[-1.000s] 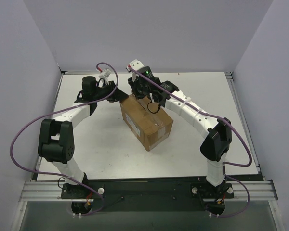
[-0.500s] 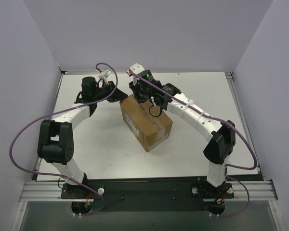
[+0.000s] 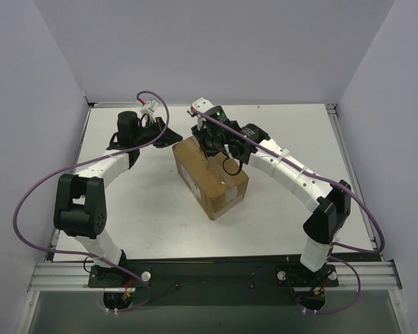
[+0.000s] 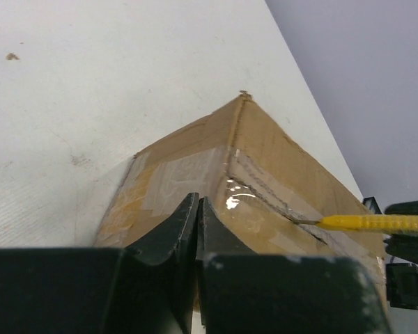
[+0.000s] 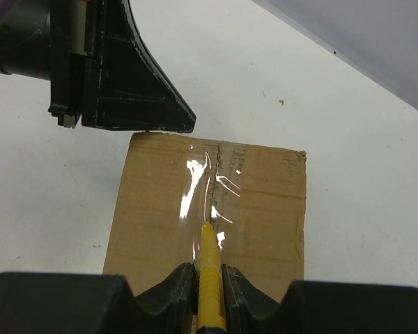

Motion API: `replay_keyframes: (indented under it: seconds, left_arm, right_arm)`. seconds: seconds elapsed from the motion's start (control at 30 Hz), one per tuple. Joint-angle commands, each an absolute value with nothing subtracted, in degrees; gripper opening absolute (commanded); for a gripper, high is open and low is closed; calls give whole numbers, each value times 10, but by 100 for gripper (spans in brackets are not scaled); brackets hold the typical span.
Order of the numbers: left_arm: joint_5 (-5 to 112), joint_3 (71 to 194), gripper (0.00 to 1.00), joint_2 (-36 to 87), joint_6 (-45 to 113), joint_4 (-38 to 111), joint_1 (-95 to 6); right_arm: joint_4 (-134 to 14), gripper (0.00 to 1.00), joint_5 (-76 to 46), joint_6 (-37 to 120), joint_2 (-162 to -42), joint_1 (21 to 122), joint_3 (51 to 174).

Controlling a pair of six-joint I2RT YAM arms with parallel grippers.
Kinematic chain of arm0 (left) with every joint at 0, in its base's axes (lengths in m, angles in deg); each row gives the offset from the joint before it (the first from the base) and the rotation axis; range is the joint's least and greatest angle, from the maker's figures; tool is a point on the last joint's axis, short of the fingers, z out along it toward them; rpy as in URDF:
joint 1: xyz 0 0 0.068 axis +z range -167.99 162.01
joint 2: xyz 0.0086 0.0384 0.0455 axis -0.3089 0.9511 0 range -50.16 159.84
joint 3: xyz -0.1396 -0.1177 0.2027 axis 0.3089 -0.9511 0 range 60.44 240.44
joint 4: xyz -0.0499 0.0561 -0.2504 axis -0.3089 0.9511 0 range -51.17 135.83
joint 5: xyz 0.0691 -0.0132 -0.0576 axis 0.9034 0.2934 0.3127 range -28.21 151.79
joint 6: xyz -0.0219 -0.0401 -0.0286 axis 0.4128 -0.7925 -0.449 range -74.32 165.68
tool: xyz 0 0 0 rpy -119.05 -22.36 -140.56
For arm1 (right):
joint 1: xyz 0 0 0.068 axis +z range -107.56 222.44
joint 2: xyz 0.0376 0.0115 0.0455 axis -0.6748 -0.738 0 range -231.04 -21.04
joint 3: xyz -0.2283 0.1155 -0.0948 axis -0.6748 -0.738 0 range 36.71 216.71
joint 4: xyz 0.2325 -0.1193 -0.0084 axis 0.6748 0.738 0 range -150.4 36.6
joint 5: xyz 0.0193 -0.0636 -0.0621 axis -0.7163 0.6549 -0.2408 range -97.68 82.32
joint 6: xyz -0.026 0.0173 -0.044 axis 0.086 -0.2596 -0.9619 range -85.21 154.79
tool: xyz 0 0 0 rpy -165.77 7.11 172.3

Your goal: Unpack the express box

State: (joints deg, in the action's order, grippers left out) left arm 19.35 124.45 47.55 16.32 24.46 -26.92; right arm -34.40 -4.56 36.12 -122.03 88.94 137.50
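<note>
The express box (image 3: 210, 177) is a brown carton with a clear tape seam, standing closed at the table's middle. It also shows in the left wrist view (image 4: 265, 181) and the right wrist view (image 5: 258, 209). My right gripper (image 5: 209, 268) is shut on a yellow cutter (image 5: 209, 275) whose tip rests on the tape seam (image 5: 210, 188) near the box's far end. The cutter also shows in the left wrist view (image 4: 362, 223). My left gripper (image 4: 197, 209) is shut and empty, with its tips against the box's far top edge (image 3: 175, 139).
The white table (image 3: 285, 132) is bounded by pale purple walls on three sides. The arm bases and a metal rail (image 3: 216, 275) run along the near edge. A purple cable (image 3: 28, 202) loops out left of the left arm.
My right arm has drawn back toward the near right and the cutter has moved slightly along the seam. The left gripper stays at the box's far edge.
</note>
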Motion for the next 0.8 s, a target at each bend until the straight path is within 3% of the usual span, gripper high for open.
replay_keyframes:
  seconds: [0.0, 0.37, 0.47, 0.5, 0.6, 0.77]
  left_arm:
    - [255, 1229, 0, 477, 189, 286, -253]
    - [239, 1221, 0, 451, 177, 267, -214]
    - [158, 1205, 9, 431, 142, 148, -196]
    - [131, 1194, 18, 424, 127, 116, -195]
    - [74, 1180, 30, 419, 61, 28, -200]
    - [69, 1169, 34, 401, 71, 44, -239]
  right_arm:
    - [-296, 0, -59, 362, -1196, 902, 1380]
    - [-270, 0, -57, 335, -1174, 912, 1373]
    - [-274, 0, -70, 312, -1172, 910, 1372]
    - [-275, 0, -92, 306, -1172, 911, 1372]
    - [-275, 0, -118, 288, -1172, 911, 1371]
    - [-274, 0, -157, 276, -1178, 910, 1379]
